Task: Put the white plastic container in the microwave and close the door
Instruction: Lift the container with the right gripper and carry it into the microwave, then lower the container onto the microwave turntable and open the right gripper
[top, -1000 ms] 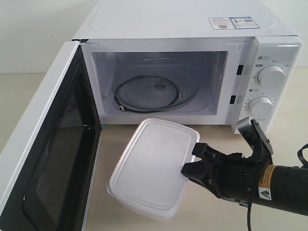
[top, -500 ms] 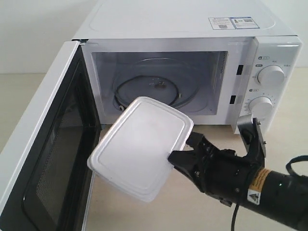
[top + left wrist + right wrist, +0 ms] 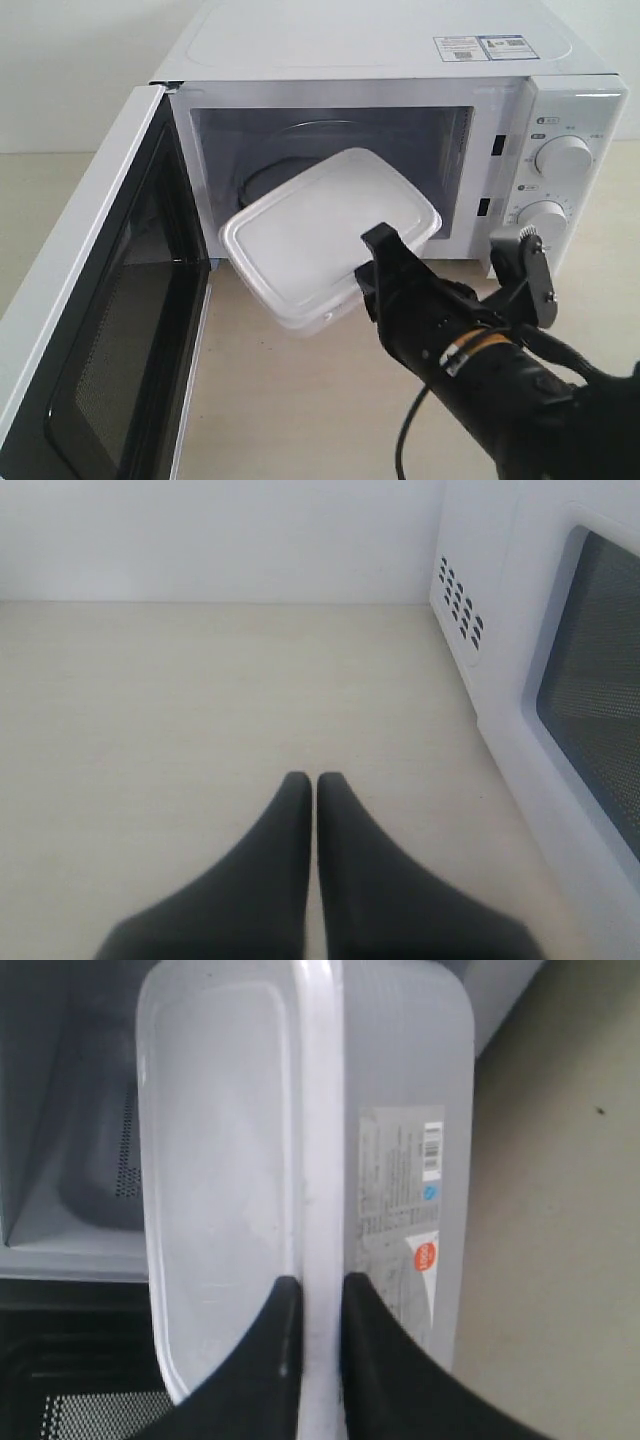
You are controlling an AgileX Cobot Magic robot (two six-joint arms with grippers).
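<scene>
The white plastic container (image 3: 325, 225) hangs tilted in the air at the mouth of the microwave (image 3: 400, 60), its far end just past the opening. My right gripper (image 3: 372, 262) is shut on the container's lid rim; the right wrist view shows the black fingers (image 3: 275, 1345) clamping the rim of the container (image 3: 230, 1160), with its red-marked label (image 3: 405, 1200) on the side. The door (image 3: 95, 300) stands wide open at the left. Part of the glass turntable (image 3: 300, 140) shows behind the container. My left gripper (image 3: 312, 780) is shut, empty, above the table beside the microwave (image 3: 520, 630).
Two round dials (image 3: 563, 157) sit on the microwave's right panel, close to my right arm (image 3: 500, 370). The beige tabletop (image 3: 290, 400) lies in front of the cavity. Stickers (image 3: 480, 46) are on the microwave's top.
My right gripper has lifted the container from low in front of the microwave up and forward to the cavity opening. The arm has swung left and toward the microwave.
</scene>
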